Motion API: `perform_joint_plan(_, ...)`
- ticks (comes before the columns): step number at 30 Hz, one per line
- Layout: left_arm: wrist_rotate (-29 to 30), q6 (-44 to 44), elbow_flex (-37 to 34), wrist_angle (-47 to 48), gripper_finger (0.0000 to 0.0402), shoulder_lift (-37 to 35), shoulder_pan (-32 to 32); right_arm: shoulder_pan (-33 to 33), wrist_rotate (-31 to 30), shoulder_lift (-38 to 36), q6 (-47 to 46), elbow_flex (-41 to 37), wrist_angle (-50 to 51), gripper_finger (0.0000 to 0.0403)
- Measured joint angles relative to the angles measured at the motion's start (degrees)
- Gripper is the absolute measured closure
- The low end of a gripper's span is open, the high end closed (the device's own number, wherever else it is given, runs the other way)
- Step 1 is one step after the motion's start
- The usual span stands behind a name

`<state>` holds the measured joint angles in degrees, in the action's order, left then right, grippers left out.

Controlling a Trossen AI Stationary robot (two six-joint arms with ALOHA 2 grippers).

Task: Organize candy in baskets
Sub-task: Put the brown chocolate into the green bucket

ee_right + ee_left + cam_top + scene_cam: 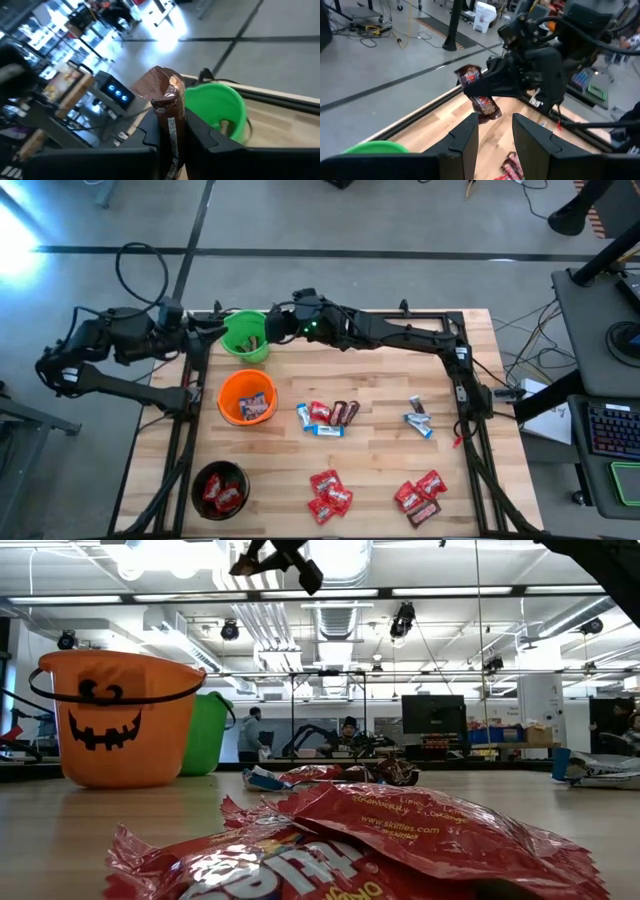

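Right gripper [272, 327] hangs above the green bucket [245, 337] at the far left of the table, its two dark fingers pinched tight on a brown candy bar [168, 107] whose glossy, crinkled wrapper sticks up past the fingertips. From the left wrist view the same bar [479, 93] dangles from that gripper over the bare wood. Inside the green bucket, a smooth round plastic tub, brown candy [224, 127] already lies; the rest of its floor is hidden by the rim.

Left gripper [207, 330] waits just beside the green bucket's outer edge, fingers parted with nothing between them.

Nearer, the orange bucket [246, 397], with a black pumpkin face on its side, holds blue-and-white candy, and the black bucket [219, 488] holds red ones. On the slatted wooden tabletop [380, 460] lie loose clusters: a mixed group [326, 416] mid-table, blue-and-white pieces [419, 420] to the right, red packs [329, 494] and a red-and-brown pile [420, 495] along the near edge. In the low view, a shiny red wrapper [380, 840] fills the foreground, cut off at the bottom.
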<state>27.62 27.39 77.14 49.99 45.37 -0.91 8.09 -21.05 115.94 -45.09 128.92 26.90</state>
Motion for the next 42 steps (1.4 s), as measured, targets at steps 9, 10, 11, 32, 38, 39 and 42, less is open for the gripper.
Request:
perform_joint_plan(9,-0.1,1.7,-9.1,-10.2,0.0299,-2.0,0.0,-1.1,0.3,-0.1,1.4,0.0,-6.1,0.0369)
perform_joint_plan(10,-0.2,1.7,-9.5,-11.5,0.0299,-2.1,0.0,-1.2,0.3,-0.1,1.5,0.0,-6.5,0.0369)
perform_joint_plan(11,-0.6,1.6,-9.9,-12.4,0.0299,-2.2,0.0,-1.2,0.3,-0.1,1.5,0.0,-6.8,0.0369)
perform_joint_plan(32,-1.2,0.3,-11.2,-14.0,0.024,3.7,0.7,-3.2,0.7,-0.2,2.5,0.0,-9.8,0.0369)
perform_joint_plan(38,-1.6,-0.1,-9.4,-14.0,0.0227,3.4,0.7,-3.3,0.7,-0.2,2.5,0.0,-8.6,0.0369)
perform_joint_plan(39,-1.6,-0.5,-9.1,-14.0,0.0225,3.3,0.7,-3.3,0.7,-0.2,2.5,-0.1,-8.5,0.0369)
perform_joint_plan(42,-1.6,-1.3,-8.4,-13.9,0.0221,3.4,0.7,-3.2,0.6,-0.2,2.5,-0.1,-8.6,0.0369)
